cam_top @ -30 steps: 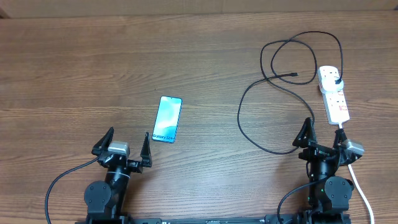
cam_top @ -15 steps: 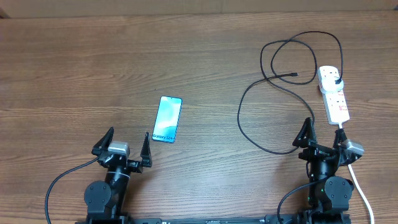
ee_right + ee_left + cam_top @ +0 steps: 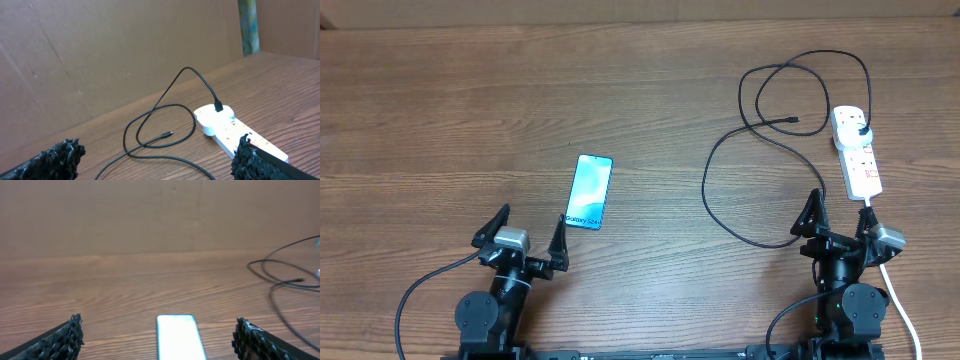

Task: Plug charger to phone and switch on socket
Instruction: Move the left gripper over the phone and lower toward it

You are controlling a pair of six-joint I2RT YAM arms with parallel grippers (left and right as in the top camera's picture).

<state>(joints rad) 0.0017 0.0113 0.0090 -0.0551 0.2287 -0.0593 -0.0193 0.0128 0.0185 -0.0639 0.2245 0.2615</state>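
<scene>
The phone (image 3: 590,191) lies flat on the wooden table with its light-blue screen up; it also shows in the left wrist view (image 3: 179,337). My left gripper (image 3: 529,222) is open and empty just short of the phone's near end, which lies just beyond its right finger. The charger's black cable (image 3: 706,185) loops on the right, its connector tip (image 3: 792,122) lying loose and its plug (image 3: 860,125) seated in the socket (image 3: 858,155), a white strip. My right gripper (image 3: 840,212) is open and empty near the strip's near end (image 3: 235,131).
The socket's thick white cord (image 3: 900,300) runs along the right arm to the front edge. A brown cardboard wall (image 3: 100,60) stands behind the table. The cable loops (image 3: 160,125) lie left of the socket.
My left gripper has shifted slightly right, toward the phone. The right arm, the phone and the cable have not moved.
</scene>
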